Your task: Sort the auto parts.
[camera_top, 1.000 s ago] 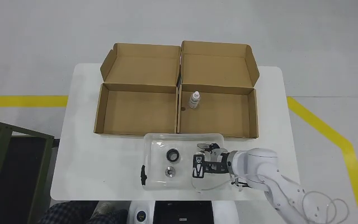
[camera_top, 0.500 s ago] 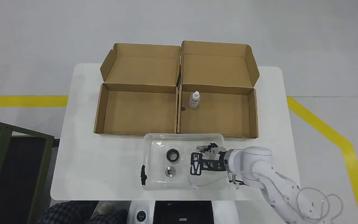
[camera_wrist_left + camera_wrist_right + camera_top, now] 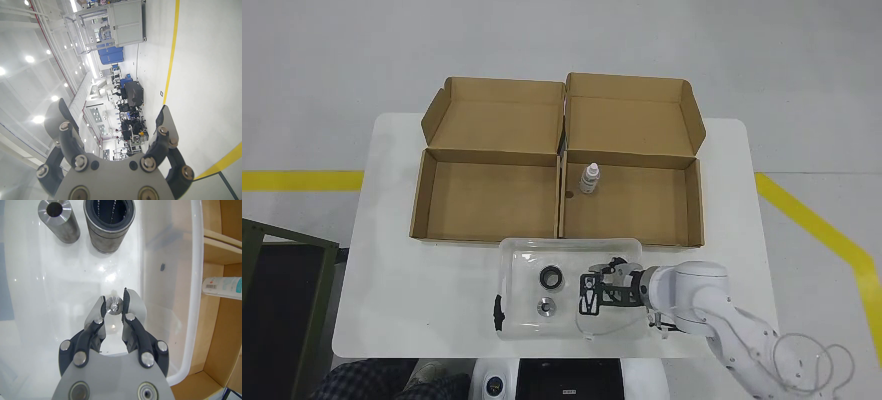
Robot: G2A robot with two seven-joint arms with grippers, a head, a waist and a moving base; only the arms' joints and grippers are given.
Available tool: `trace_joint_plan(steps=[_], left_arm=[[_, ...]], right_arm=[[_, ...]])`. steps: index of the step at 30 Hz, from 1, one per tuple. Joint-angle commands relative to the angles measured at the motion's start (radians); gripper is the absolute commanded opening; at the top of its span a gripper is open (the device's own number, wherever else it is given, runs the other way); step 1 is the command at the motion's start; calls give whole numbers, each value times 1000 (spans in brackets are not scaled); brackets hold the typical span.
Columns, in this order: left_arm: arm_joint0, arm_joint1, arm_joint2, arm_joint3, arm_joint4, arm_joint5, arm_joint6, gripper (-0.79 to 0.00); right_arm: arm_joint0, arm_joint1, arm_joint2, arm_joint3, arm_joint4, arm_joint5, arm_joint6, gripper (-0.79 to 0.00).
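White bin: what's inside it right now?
The white bin holds two upright cylinders: a steel sleeve and a larger black-rimmed bearing. The right end effector is shut on a small round part. Floor beneath the end effector is covered.

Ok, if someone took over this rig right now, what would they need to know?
Right claw: shut on a slim metal cylinder, low inside the white bin; I cannot tell whether the cylinder is off the bin floor.
Left claw: open, holding nothing, pointed out at the room.
Also in the bin: steel sleeve and linear bearing, both upright, side by side.
Done: a small bottle stands in the right cardboard box.
Left: carry the cylinder to a box, then probably the sleeve and bearing.
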Motion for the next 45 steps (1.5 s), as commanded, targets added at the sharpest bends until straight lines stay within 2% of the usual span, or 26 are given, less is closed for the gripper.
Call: trace_joint_plan(steps=[1,17,22,24,32,37,45], left_arm=[[0,0,0,0,0,0,0,0],[0,0,0,0,0,0,0,0],[0,0,0,0,0,0,0,0],[0,0,0,0,0,0,0,0],[0,0,0,0,0,0,0,0],[0,0,0,0,0,0,0,0],[0,0,0,0,0,0,0,0]], right_arm=[[-3,1,7,-12,12,-2,-4,-785],[11,9,83,-56,143,-17,-216,-785],[16,10,135,-23,223,-26,-411,-785],[25,11,168,-22,192,-1,-463,-785],[5,6,237,-7,194,78,-795,-785],[22,3,250,4,216,66,-876,-785],[28,0,292,9,225,113,-961,-785]])
